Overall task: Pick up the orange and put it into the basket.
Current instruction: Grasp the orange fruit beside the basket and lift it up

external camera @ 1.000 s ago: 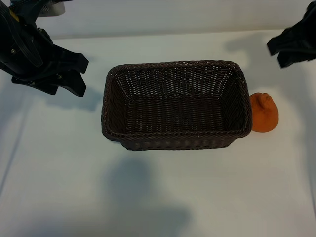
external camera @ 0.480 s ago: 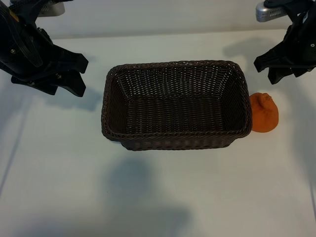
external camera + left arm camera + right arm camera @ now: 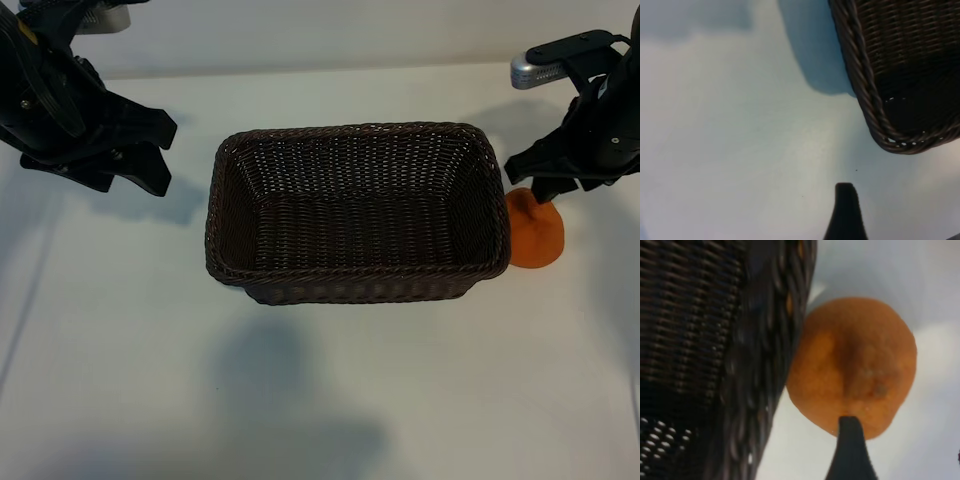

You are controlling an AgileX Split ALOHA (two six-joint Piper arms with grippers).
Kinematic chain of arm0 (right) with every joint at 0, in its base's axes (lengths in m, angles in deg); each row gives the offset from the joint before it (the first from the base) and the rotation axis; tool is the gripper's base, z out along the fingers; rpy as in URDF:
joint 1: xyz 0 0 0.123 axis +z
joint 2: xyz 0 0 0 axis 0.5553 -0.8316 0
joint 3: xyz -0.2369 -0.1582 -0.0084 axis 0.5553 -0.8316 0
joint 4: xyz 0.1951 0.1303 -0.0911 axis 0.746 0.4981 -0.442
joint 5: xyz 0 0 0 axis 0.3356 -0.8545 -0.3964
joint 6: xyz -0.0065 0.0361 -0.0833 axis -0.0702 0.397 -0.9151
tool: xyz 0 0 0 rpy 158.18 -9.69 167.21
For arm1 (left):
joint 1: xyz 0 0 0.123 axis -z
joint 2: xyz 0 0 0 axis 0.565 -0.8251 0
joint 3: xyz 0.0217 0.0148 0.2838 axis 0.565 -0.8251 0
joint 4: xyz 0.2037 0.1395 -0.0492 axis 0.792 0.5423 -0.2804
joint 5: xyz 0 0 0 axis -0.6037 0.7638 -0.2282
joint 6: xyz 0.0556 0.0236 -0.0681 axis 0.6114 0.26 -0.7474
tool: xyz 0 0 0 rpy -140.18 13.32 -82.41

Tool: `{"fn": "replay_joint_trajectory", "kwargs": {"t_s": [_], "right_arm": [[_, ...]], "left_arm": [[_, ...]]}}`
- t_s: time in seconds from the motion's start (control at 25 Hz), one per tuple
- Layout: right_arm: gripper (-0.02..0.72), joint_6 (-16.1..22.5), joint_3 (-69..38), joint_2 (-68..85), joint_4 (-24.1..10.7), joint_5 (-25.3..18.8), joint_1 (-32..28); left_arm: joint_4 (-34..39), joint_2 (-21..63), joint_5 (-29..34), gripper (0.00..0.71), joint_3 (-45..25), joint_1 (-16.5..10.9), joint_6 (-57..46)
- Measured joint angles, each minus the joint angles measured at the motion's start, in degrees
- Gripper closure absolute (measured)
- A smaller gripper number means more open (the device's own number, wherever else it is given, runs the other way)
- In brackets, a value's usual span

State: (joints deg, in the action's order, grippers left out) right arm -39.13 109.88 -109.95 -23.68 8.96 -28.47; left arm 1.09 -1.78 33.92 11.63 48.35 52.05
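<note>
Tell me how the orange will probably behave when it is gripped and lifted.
The orange looks round, so it may roll if nudged. It lies against the wicker basket, which leaves little room on that side. Its matte, lumpy skin probably gives fair grip.

The right gripper (image 3: 545, 188) hides the top of the orange (image 3: 537, 238); the basket (image 3: 715, 360) looks blurred in the right wrist view

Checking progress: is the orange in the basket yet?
Out. The orange sits on the table against the basket's right end, and the basket is empty.
</note>
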Motion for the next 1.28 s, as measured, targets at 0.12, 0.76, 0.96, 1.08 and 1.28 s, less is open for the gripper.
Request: {"fn": "replay_joint_trajectory", "kwargs": {"t_s": [0.12,0.76,0.96,1.08,1.28], "right_arm": [[0.214,0.0,-0.1,-0.1,0.5,1.0,0.0],[0.214,0.0,-0.1,-9.6,0.7,4.6,0.0],[0.302,0.0,-0.1,-9.6,1.2,4.9,0.0],[0.547,0.0,-0.1,-9.6,1.0,4.8,0.0],[0.612,0.4,-0.1,-8.2,-0.8,3.9,0.0]], "left_arm": [[0.0,0.0,0.0,0.137,0.0,0.0,0.0],[0.2,0.0,0.0,0.137,0.0,0.0,0.0],[0.4,0.0,0.0,0.137,0.0,0.0,0.2],[0.5,0.0,0.0,0.137,0.0,0.0,0.2],[0.5,0.0,0.0,0.137,0.0,0.0,0.2]]}}
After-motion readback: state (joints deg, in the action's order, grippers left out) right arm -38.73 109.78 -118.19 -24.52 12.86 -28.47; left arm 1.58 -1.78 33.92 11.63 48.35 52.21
